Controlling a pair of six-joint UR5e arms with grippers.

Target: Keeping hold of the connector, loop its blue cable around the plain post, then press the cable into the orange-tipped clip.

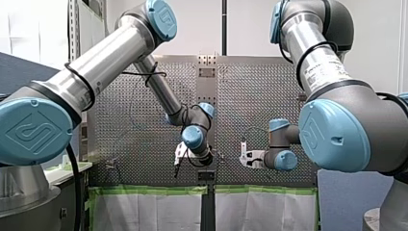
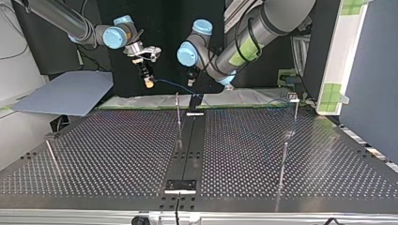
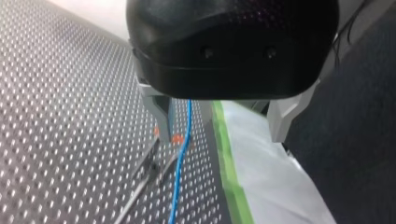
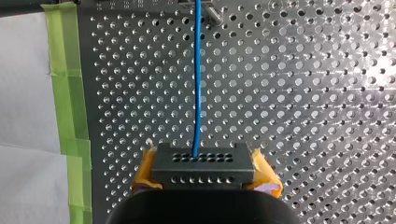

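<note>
Connector [image 4: 203,164] sits pinched in my right gripper [image 4: 204,175]; my left gripper [image 3: 220,134], at its three o'clock in top view, straddles the blue cable [image 4: 198,70], fingers [image 3: 161,119] spread. Looping and clipping apparently remain.

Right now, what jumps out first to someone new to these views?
The blue cable, stretched straight over the perforated table from the dark connector clamped between my right gripper's yellow pads. In the left wrist view it hangs between my left gripper's wide-open fingers, near an orange-tipped clip.
</note>
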